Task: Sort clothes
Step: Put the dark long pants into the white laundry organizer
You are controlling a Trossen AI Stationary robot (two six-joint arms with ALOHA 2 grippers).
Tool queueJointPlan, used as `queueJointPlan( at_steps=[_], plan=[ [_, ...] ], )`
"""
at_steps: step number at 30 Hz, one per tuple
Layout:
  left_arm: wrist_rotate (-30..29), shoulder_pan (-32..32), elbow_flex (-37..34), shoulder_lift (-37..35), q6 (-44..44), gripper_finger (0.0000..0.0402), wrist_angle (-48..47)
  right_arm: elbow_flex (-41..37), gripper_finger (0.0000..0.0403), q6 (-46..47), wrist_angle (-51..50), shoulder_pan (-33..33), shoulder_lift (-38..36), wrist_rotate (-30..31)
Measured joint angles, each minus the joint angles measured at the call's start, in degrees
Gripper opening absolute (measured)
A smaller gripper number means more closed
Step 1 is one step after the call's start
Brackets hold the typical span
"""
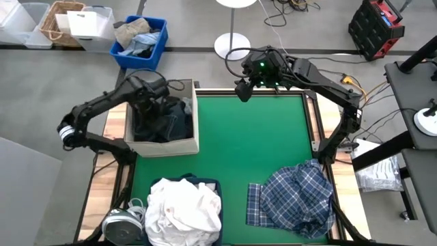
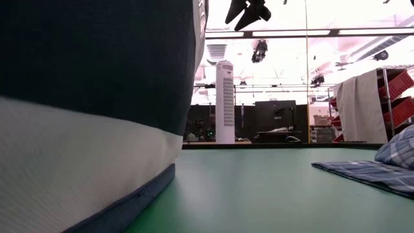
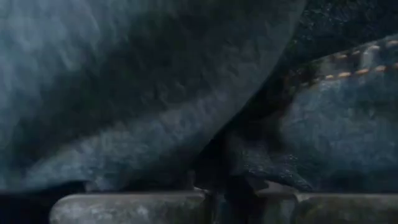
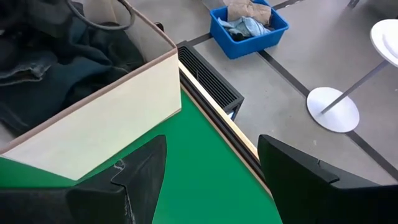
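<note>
A: What's closest?
B: Dark denim clothes (image 3: 155, 106), pressed against the left tool (image 1: 158, 102) inside the beige bin (image 1: 167, 145); I can't tell its grip.
A: The right tool (image 1: 243, 90)?
B: Spread open, empty, above the green bench (image 1: 252, 147). Plaid shirt (image 1: 297, 198) and white pile (image 1: 184, 208) lie nearer the front.

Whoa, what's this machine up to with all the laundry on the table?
It is sorting clothes by colour. The left gripper is down inside the beige fabric bin, among the dark garments piled there. The right gripper hangs open above the far edge of the green table, holding nothing. A heap of white clothes sits in a second bin at the near edge, and a blue-and-white plaid shirt lies on the mat, not yet binned.
</note>
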Motion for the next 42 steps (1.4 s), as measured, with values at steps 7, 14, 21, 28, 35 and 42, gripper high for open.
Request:
queueJointPlan(
  at_steps=[7, 14, 21, 28, 35, 42],
  plan=[
    [-0.02, 0.22, -1.53, 6.65, 2.79, 0.0000, 1.93, -0.87, 0.0247, 0.70, -0.11, 0.00, 0.17, 0.00],
    [-0.04, 0.45, -1.56, 11.59, 4.51, 0.0000, 2.61, -2.05, 0.0247, 1.49, -0.44, 0.13, 0.19, -0.01],
    [0.09, 1.49, -1.57, 14.33, 4.14, 0.0000, 2.61, -2.54, 0.0247, 1.44, -0.41, 0.13, 0.19, 0.00],
    [0.02, 1.60, -1.57, 17.61, 4.02, 0.0000, 1.83, -2.64, 0.0247, 1.27, 0.81, 0.13, 0.21, 0.00],
    [0.00, 1.60, -1.57, 18.90, 4.49, 0.0000, 1.78, -2.64, 0.0247, 1.38, 0.96, 0.13, 0.23, 0.00],
    [-0.48, 1.57, -0.04, 17.25, 3.92, 0.0019, 0.32, -2.64, 0.0247, 1.42, 0.96, 0.13, 0.23, 0.00]
  ],
)
